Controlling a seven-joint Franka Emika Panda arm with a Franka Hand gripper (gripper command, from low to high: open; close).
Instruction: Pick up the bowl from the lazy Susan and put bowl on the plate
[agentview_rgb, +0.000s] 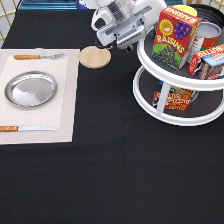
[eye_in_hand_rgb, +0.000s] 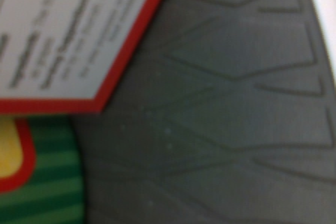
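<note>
The black bowl is in view at the exterior view's top right. The white two-tier lazy Susan (agentview_rgb: 150, 70) stands at the exterior view's right. Its upper shelf carries a red raisins box (agentview_rgb: 175, 36), a can (agentview_rgb: 212, 31) and another box (agentview_rgb: 210, 62). My gripper (agentview_rgb: 129, 41) is at the left rim of the upper shelf, next to the raisins box. The wrist view shows the dark grey ribbed shelf mat (eye_in_hand_rgb: 225, 125) from close by and the edge of a red-bordered box (eye_in_hand_rgb: 67, 55). The silver plate (agentview_rgb: 31, 89) lies empty on a placemat at the exterior view's left.
A wooden coaster (agentview_rgb: 95, 56) lies just left of and below the gripper. A fork (agentview_rgb: 37, 56) and a knife (agentview_rgb: 22, 128) flank the plate on the pale placemat (agentview_rgb: 67, 100). A box (agentview_rgb: 175, 96) stands on the lower shelf. The table is covered in black cloth (agentview_rgb: 110, 175).
</note>
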